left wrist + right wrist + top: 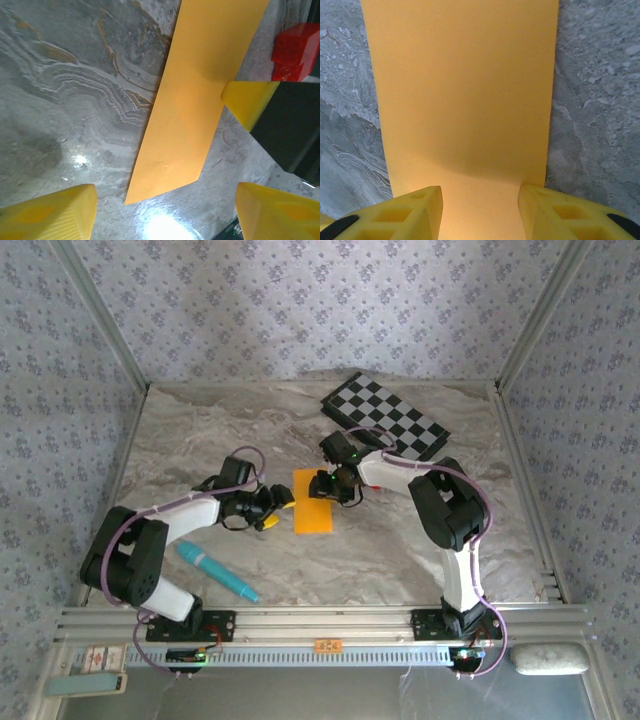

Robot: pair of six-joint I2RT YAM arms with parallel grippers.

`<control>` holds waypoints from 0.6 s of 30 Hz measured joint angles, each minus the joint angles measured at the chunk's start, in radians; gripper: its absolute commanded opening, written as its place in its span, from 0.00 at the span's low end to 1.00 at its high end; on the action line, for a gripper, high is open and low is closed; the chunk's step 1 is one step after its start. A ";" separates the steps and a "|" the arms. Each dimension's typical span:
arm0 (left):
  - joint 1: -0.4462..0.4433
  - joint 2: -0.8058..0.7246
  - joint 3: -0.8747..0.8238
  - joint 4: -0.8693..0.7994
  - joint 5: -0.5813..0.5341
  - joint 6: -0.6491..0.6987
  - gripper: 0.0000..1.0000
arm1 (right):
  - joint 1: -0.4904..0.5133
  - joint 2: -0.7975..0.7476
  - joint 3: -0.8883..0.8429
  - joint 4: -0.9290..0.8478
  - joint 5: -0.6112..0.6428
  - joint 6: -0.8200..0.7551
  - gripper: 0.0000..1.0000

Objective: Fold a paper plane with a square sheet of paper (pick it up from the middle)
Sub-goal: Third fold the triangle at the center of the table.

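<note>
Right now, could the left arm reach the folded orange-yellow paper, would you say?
Probably yes: the left gripper hangs open beside a corner of the paper, with just bare table between them, and the right gripper has both fingertips over the paper.

Arms were black-and-white, purple cabling.
Left arm [180,512] and right arm [460,575]: white links, black joint housings, purple cables [86,570] looped outside; fingers [415,215] yellow, ribbed, hollow-celled.

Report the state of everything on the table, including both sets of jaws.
square sheet of paper: lying flat, a narrow rectangle
left gripper: jaws open, beside the paper, empty
right gripper: jaws open, both fingertips over the paper
checkerboard: lying flat, untouched
pen: lying flat, untouched
</note>
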 measured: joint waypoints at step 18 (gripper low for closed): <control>-0.039 0.121 0.052 0.023 -0.002 -0.004 0.33 | 0.000 -0.005 -0.008 -0.003 0.028 0.003 0.33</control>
